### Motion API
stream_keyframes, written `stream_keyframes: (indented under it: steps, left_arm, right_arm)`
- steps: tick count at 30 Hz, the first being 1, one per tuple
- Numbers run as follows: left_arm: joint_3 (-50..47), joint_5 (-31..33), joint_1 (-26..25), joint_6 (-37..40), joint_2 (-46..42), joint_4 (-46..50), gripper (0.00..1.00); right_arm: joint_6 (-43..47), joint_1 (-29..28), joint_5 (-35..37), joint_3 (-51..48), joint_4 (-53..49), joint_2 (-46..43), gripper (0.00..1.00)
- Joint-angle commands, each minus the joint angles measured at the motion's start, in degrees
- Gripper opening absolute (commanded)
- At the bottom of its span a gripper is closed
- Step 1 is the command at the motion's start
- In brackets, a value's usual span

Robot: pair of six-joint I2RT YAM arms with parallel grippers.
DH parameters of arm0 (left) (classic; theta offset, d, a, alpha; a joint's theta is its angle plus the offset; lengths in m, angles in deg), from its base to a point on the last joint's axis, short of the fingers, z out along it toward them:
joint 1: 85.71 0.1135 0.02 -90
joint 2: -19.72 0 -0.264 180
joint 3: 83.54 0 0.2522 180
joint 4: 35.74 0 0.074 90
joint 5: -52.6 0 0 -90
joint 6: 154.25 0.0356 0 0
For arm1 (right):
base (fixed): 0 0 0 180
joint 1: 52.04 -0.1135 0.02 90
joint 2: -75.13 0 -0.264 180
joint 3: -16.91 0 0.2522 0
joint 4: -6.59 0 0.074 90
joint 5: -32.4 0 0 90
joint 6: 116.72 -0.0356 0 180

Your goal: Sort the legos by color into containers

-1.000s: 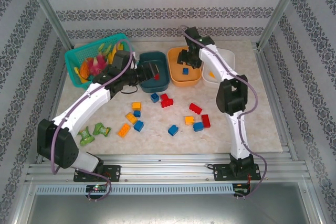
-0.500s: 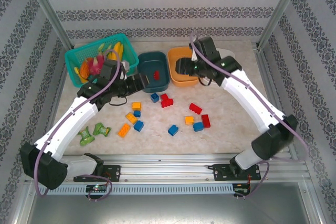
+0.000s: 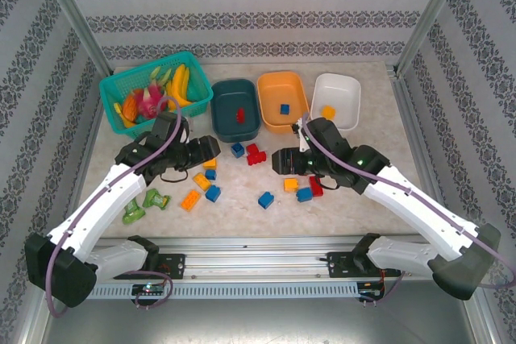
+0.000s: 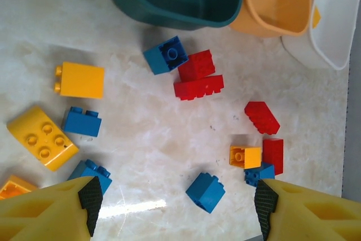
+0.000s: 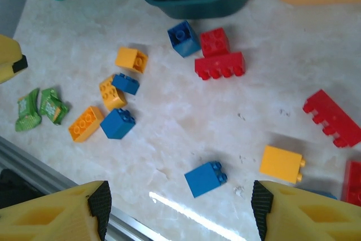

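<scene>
The red brick (image 3: 239, 114) now lies in the teal tub (image 3: 226, 96), dropped there by the left gripper (image 4: 177, 198). So one more is sorted, and about a dozen legos (image 3: 256, 156) remain loose just in front of that tub. Both arms have swung back high over them. The left gripper and right gripper (image 5: 181, 201) are fairly close together and empty.

3 tubs in a row at far side, upright, open tops, L to R: dark teal tub (image 3: 218, 114), orange tub (image 3: 278, 88), white tub (image 3: 339, 90). Teal has 1 red lego (image 3: 240, 113); orange, 1 blue lego (image 3: 285, 108); white, 1 orange-yellow lego (image 3: 328, 112). Rest loose on table, nearer: blue brick (image 3: 237, 150) against red pair (image 3: 255, 154), just near of teal tub; yellow/blue/orange cluster (image 3: 210, 174) to left; lone blue brick (image 3: 266, 199) mid; yellow brick (image 3: 290, 184) bunched w/ blue + red at right; long red brick (image 4: 262, 117) just beyond them.
</scene>
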Motion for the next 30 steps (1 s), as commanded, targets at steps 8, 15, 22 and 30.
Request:
stream_keyframes:
  steps: [8, 15, 22, 30]
  left_arm:
    - [3.1, 8.9, -12.5, -7.1, 14.4, -3.5, 0.75]
    - [20.1, 18.8, -18.2, -19.4, 34.5, 8.2, 0.87]
    - [33.2, 20.2, -19.8, -25.3, 46.9, 14.9, 1.0]
    - [45.7, 21.2, -20.8, -27.7, 58.1, 20.7, 1.0]
  right_arm:
    - [-2.5, -0.5, 3.8, -1.1, -0.9, -0.2, 0.7]
    - [-2.9, -0.3, 5.6, -2.9, -4.2, -4.3, 0.73]
    - [-3.7, 0.4, 7.2, -5.1, -6.2, -10.0, 0.74]
    - [-4.2, 1.9, 6.9, -7.4, -6.6, -15.0, 0.76]
